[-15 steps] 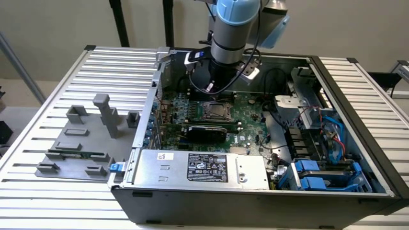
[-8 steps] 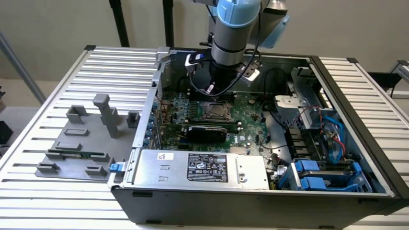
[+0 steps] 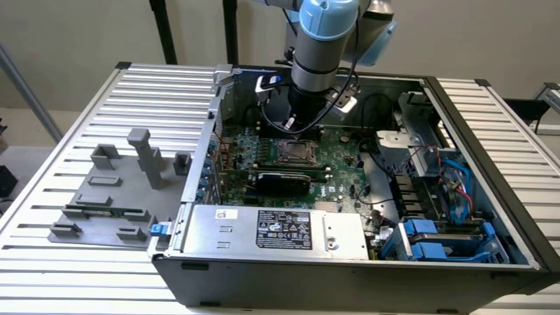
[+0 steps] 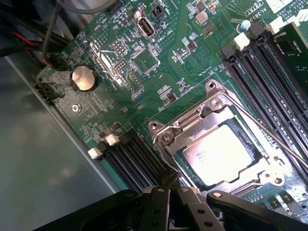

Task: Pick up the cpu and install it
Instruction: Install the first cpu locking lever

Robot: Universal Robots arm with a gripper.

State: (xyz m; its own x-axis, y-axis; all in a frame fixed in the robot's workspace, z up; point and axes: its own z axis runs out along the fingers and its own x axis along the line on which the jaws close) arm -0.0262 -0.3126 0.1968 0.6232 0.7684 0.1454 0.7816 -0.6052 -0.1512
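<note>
Though seated, cpu (image 4: 219, 155) beside fingers (image 4: 169, 180) (shut)

Silvery-grey cpu (image 4: 219, 155), green motherboard (image 4: 163, 72), black-and-metal socket frame (image 4: 192, 127), blue drive bays (image 3: 437, 239).

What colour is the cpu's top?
Silvery-grey metal on the cpu, best seen in the wrist view.

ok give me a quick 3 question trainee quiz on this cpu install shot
1. True or false: the cpu lies inside the socket frame.
2. The gripper is: A open, B shut on the cpu, C shut and holding nothing.
3. Which round silvery part sits on the motherboard near the case wall?

Key: 1 true. 2 C. 3 the coin cell battery.
</note>
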